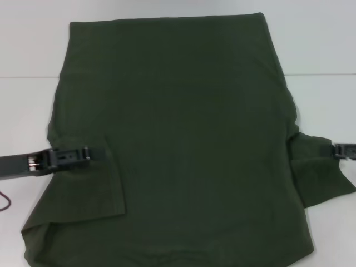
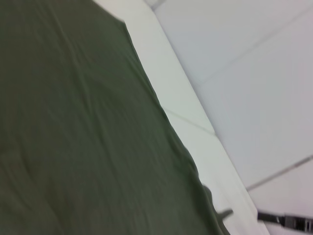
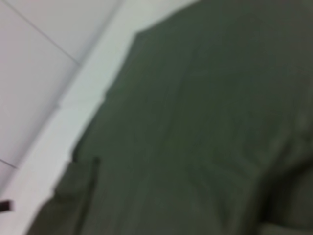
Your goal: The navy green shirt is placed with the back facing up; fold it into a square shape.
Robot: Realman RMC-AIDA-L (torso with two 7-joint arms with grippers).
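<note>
Left gripper (image 1: pixel 92 154) over left sleeve, folded in onto shirt (image 1: pixel 183 139); finger state cannot be told. Right gripper (image 1: pixel 339 150) at edge of right sleeve, which lies out to the side; finger state likewise unclear. Shirt flat on white table (image 1: pixel 322 50), one sleeve in, other sleeve and lengthwise folds judged outstanding.
</note>
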